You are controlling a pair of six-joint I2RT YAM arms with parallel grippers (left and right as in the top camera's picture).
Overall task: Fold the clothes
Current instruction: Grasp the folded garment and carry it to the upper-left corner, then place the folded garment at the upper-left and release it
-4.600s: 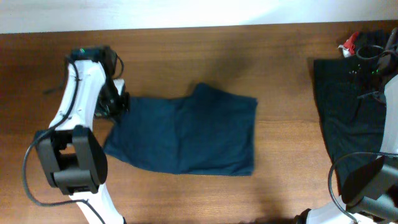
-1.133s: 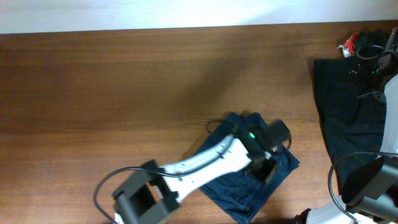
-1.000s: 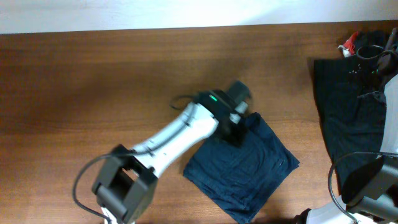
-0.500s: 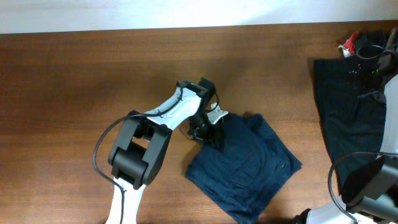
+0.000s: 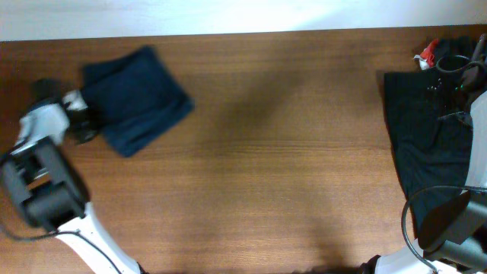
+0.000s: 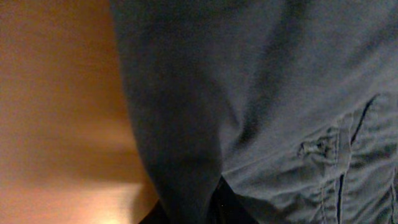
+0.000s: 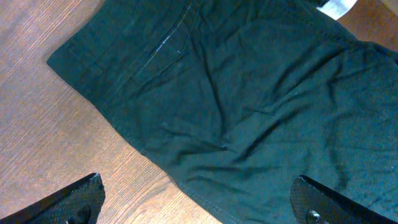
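Observation:
The navy-blue garment (image 5: 137,99) lies folded into a compact bundle at the far left of the table. My left gripper (image 5: 82,123) is at its left edge. In the left wrist view the navy fabric (image 6: 261,93) fills the frame and a fold of it runs down between the jaws, which are just opening. The black garment (image 5: 426,144) lies spread flat at the right edge of the table. It also shows in the right wrist view (image 7: 249,93), where my right gripper (image 7: 199,208) hovers over its near hem, wide open and empty.
A small red and white object (image 5: 428,52) lies at the far right corner by the black garment. The right arm and its cables (image 5: 456,76) stand over that garment. Bare wooden table (image 5: 289,167) stretches between the two garments.
The left arm folded the navy garment in the middle of the table and then carried it across to the far left corner. The right arm and black garment have not moved.

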